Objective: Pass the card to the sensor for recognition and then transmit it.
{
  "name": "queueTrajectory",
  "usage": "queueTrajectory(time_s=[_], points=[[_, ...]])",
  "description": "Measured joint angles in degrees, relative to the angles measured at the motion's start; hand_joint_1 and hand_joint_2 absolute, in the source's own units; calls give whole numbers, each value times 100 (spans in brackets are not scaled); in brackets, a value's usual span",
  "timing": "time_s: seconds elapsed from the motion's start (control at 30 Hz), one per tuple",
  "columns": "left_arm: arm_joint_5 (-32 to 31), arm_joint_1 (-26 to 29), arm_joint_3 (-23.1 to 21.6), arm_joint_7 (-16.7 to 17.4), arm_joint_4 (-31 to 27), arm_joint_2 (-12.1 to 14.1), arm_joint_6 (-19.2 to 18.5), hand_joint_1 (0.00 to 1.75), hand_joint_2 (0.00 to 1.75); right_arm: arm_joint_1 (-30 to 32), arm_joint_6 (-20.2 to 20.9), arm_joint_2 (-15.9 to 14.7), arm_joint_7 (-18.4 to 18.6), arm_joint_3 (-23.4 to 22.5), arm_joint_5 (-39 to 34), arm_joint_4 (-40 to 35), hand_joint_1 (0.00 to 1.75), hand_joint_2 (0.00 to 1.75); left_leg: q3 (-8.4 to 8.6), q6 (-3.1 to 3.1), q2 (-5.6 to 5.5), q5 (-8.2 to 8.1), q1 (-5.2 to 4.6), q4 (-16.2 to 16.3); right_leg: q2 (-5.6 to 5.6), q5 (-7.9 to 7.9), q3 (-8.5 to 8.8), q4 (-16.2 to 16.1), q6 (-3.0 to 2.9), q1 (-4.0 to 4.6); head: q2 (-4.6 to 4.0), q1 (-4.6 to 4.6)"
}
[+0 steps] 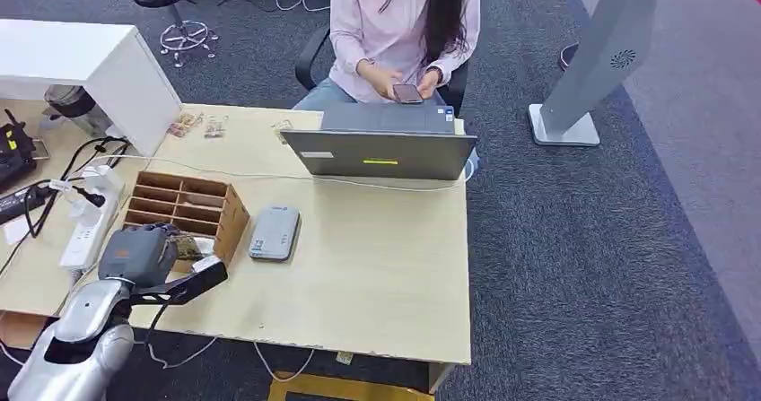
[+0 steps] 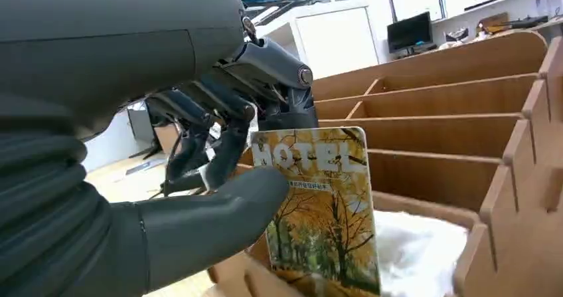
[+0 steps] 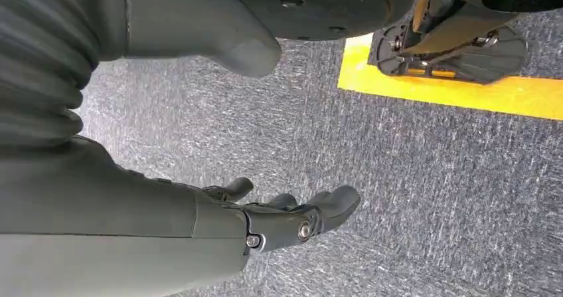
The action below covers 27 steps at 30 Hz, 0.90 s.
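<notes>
On the pale wooden tabletop (image 1: pixel 377 266), beside a grey sensor (image 1: pixel 275 232), stands a wooden rack (image 1: pixel 188 205). The left robot hand (image 2: pixel 219 144) pinches a card (image 2: pixel 325 204) reading "HOTEL" over its near compartment. The right robot hand (image 3: pixel 279 210) hangs empty, fingers apart.

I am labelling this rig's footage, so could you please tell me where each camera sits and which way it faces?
Head view: high on the body, looking down at the desk; left arm and left hand at the wooden organizer.
Left wrist view: behind the left hand, facing the organizer; thumb and fingers pinch the hotel card.
Right wrist view: hanging arm, facing carpet; right hand empty.
Head and left wrist views share hand and organizer.
</notes>
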Motion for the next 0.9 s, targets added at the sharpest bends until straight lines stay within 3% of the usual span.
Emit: queueTrajectory(time_s=[0.43, 0.77, 0.9], points=[[17, 1, -2, -179, -51, -13, 280, 175, 175, 0, -20, -2, -13, 7, -37, 0, 0, 175, 1, 0, 0, 0, 0, 1, 0, 0, -1, 0, 0, 0, 0, -2], [319, -349, -127, -289, -1331, 273, -19, 175, 175, -1, -44, -4, -90, 7, -208, 0, 0, 175, 2, 0, 1, 0, 0, 1, 0, 1, -1, 0, 0, 0, 0, -2], [299, -733, -234, -236, -1489, 337, -81, 175, 175, -5, -24, -7, -81, 9, -190, 0, 0, 175, 0, 2, -4, 3, 0, 2, -4, 1, -2, 0, 0, 0, 0, 0]])
